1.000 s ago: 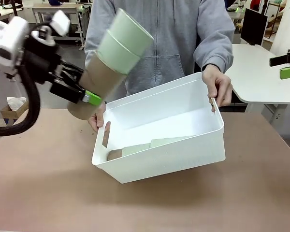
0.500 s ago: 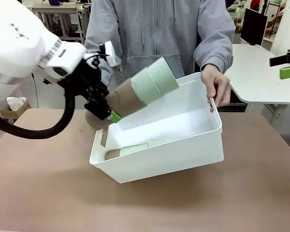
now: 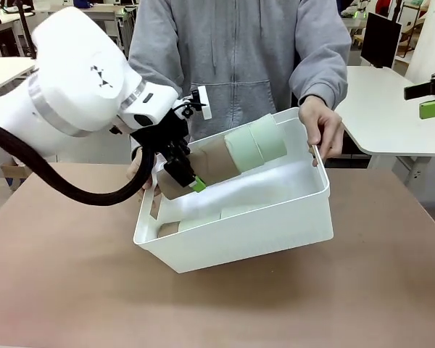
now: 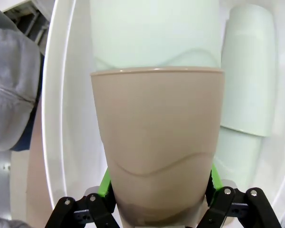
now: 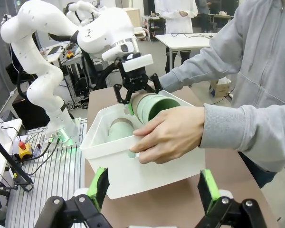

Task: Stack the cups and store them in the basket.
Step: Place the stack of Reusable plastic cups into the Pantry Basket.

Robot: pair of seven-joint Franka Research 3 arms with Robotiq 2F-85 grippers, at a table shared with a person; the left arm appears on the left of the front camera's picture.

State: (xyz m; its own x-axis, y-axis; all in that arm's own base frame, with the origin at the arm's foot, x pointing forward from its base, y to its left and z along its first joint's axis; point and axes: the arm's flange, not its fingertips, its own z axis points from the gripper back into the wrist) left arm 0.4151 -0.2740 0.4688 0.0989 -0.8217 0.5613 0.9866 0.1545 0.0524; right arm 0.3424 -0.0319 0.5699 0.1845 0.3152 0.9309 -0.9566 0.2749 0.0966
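**A:** Cups first: where are they, nearest to farthest?

**B:** From my remote seat, the nearest thing is the table (image 3: 72, 290), brown and flat. Held above it is the basket (image 3: 261, 232), white, tipped so that its open top faces the left arm. A second stack (image 3: 203, 219) of cups lies on its side on the basket floor: a tan cup with mint ones nested in it.

**A:** And the stack being handled?

**B:** My left gripper (image 3: 180, 170) holds the stack (image 3: 235, 154) at its tan base, over the basket's left end. The stack points into the basket, slanting up toward the far right corner. It is one tan cup (image 4: 156, 142) with two mint cups (image 3: 257, 142) nested in it.

**A:** What are the fingers doing?

**B:** In the left wrist view the green pads (image 4: 106, 183) press on both sides of the tan cup, clamped on it. The right gripper (image 5: 152, 190) has its fingers spread wide apart, with nothing between them, well back from the basket.

**A:** And beyond that?

**B:** A person in a grey hoodie stands at the far side. One hand (image 3: 325, 125) grips the basket's right rim. The other hand (image 3: 141, 168) is at the left rim, mostly hidden behind my arm.
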